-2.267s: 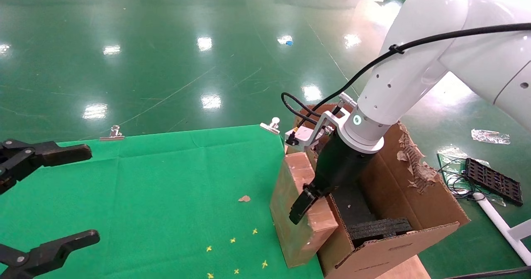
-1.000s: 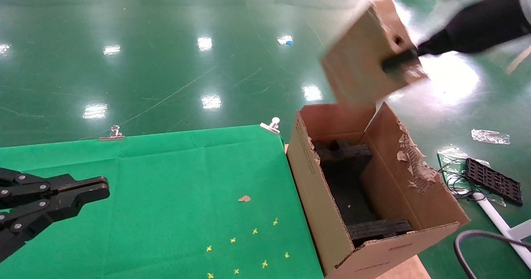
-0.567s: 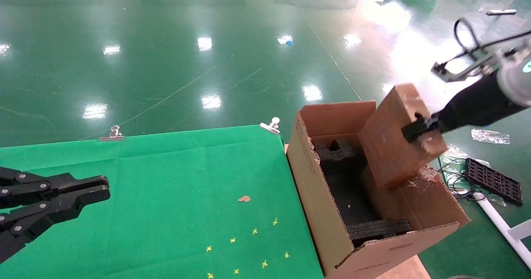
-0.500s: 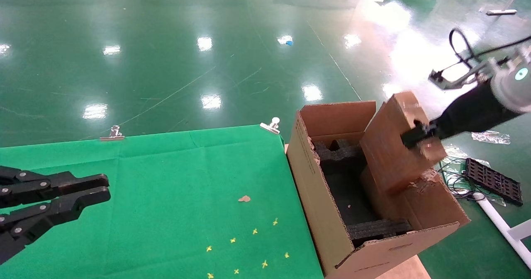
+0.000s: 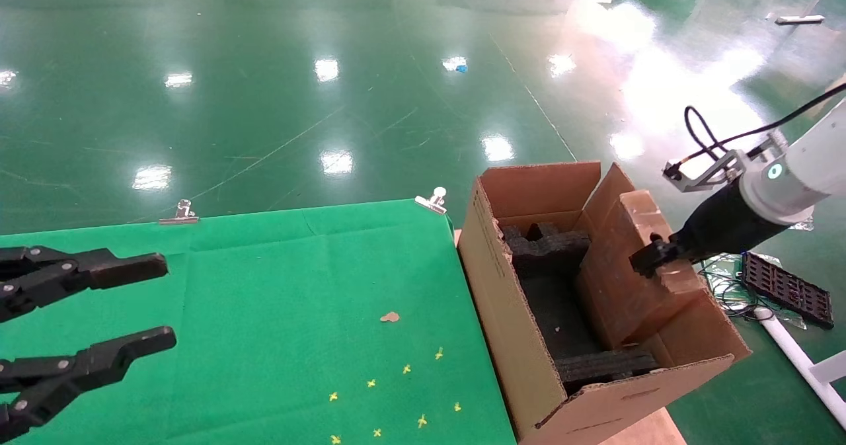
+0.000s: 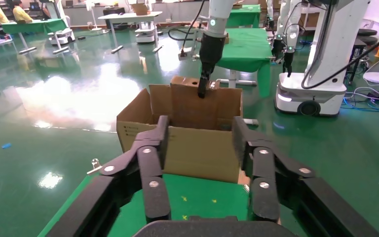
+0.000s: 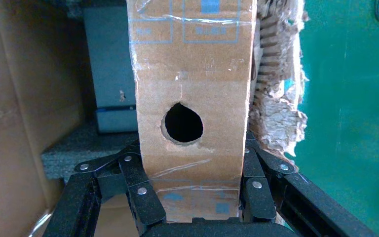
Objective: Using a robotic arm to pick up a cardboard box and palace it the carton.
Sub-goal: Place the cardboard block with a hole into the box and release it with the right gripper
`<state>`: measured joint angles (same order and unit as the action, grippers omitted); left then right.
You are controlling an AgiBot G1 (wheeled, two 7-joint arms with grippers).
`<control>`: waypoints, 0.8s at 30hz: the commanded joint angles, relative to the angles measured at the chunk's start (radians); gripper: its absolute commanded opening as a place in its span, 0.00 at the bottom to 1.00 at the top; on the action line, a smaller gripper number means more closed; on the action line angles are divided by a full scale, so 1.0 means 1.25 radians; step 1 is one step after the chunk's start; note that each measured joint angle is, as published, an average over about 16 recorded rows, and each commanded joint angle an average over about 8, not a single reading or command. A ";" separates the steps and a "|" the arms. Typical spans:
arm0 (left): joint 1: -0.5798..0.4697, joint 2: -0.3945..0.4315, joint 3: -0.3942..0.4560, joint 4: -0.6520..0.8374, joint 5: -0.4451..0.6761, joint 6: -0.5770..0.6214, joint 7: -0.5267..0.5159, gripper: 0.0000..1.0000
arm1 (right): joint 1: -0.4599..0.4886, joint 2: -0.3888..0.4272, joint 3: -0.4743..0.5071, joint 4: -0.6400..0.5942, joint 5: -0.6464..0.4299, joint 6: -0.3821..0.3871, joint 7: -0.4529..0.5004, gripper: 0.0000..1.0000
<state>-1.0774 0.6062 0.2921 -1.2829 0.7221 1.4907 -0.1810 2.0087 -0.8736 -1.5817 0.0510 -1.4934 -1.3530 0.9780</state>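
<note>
One left gripper (image 5: 158, 303), black, parked over the green-covered counter (image 5: 264, 286) well to the left of the carton, its two fingers (image 5: 129, 346) partly open and holding nothing. Yellow cross marks (image 5: 406, 369) on the cloth near the carton's left wall, eight counted; one small brown scrap (image 5: 389, 317) beyond them. One carton (image 5: 509, 339), large and brown, standing at the counter's right edge with its flaps upright, its right flap torn and ragged as seen from the right wrist (image 7: 276, 98). Black foam blocks (image 5: 605, 364) inside the carton, at least two visible, one at the near end and one at the far end. One cardboard box (image 5: 631, 280), narrow and tape-glossed, standing partly inside the carton against its right wall, its upper part above the rim, one round hole (image 7: 182, 123) in the face toward the wrist camera. One right gripper (image 5: 651, 260) on the robotic arm (image 5: 790, 174), reaching in from the carton's right, fingers (image 7: 138, 192) closed against the two sides of the cardboard box. Two metal clips (image 5: 178, 213) on the counter's far edge.
</note>
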 commanded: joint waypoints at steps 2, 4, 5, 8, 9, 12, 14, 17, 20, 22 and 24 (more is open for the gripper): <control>0.000 0.000 0.000 0.000 0.000 0.000 0.000 1.00 | -0.024 -0.008 0.002 -0.011 0.003 0.015 0.001 0.00; 0.000 0.000 0.000 0.000 0.000 0.000 0.000 1.00 | -0.043 -0.012 0.006 -0.016 0.009 0.029 0.003 0.00; 0.000 0.000 0.000 0.000 0.000 0.000 0.000 1.00 | -0.053 -0.014 0.008 -0.018 0.013 0.034 0.004 0.00; 0.000 0.000 0.000 0.000 0.000 0.000 0.000 1.00 | -0.082 -0.018 0.016 -0.022 0.025 0.051 0.005 0.00; 0.000 0.000 0.000 0.000 0.000 0.000 0.000 1.00 | -0.091 -0.020 0.018 -0.024 0.028 0.055 0.005 0.00; 0.000 0.000 0.001 0.000 0.000 0.000 0.000 1.00 | -0.119 -0.024 0.024 -0.027 0.035 0.070 0.007 0.00; 0.000 0.000 0.001 0.000 0.000 0.000 0.000 1.00 | -0.138 -0.028 0.026 -0.029 0.038 0.082 0.008 0.00; 0.000 0.000 0.001 0.000 -0.001 0.000 0.000 1.00 | -0.164 -0.033 0.029 -0.031 0.043 0.112 0.007 0.00; 0.000 0.000 0.001 0.000 -0.001 0.000 0.001 1.00 | -0.191 -0.034 0.036 -0.031 0.053 0.145 0.001 0.00; 0.000 0.000 0.001 0.000 -0.001 0.000 0.001 1.00 | -0.209 -0.033 0.042 -0.030 0.062 0.166 -0.005 0.00; 0.000 0.000 0.001 0.000 -0.001 -0.001 0.001 1.00 | -0.226 -0.030 0.048 -0.029 0.070 0.181 -0.011 0.00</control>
<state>-1.0778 0.6056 0.2936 -1.2829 0.7210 1.4900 -0.1803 1.7311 -0.9096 -1.5221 0.0137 -1.4058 -1.1345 0.9638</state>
